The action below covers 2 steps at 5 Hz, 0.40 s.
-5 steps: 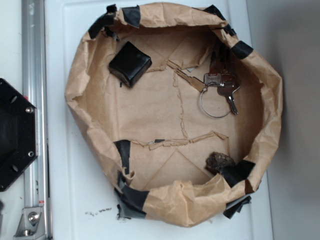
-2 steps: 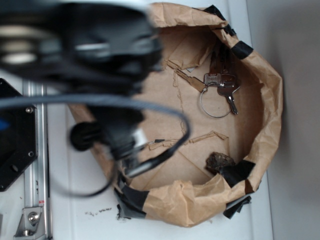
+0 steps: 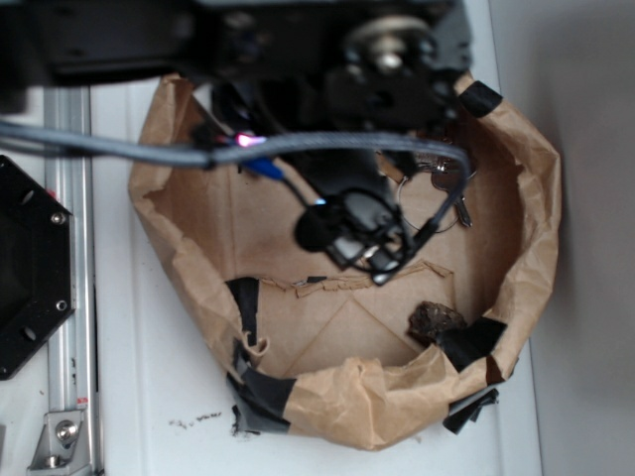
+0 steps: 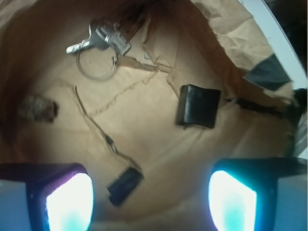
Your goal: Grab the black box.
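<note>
Black box (image 4: 198,106) unmoved; arm now farther over bowl (image 3: 536,198).

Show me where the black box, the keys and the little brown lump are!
black box (image 4: 198,106): wrist view, middle of its glossy top face.
keys (image 4: 103,39): wrist view, on the silver key heads above the ring.
brown lump (image 4: 38,108): wrist view, middle of the rough lump.

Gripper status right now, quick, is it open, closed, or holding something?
Gripper: open, holding nothing; the black box lies untouched on the paper ahead of it.
</note>
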Each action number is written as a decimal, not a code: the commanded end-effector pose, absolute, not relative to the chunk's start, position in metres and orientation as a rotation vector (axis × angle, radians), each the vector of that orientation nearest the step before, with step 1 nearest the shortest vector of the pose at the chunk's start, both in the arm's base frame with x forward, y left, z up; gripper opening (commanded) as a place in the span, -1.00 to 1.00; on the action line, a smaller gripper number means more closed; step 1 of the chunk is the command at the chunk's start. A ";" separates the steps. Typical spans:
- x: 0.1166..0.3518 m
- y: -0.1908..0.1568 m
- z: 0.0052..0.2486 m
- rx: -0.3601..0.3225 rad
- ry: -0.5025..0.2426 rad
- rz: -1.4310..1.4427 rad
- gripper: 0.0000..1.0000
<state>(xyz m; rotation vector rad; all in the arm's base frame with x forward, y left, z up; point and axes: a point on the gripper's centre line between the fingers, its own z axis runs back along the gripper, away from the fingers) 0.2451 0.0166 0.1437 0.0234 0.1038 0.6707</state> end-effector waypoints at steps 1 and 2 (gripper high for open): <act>0.253 0.039 0.114 0.193 0.047 0.754 1.00; 0.252 0.043 0.105 0.243 0.017 0.758 1.00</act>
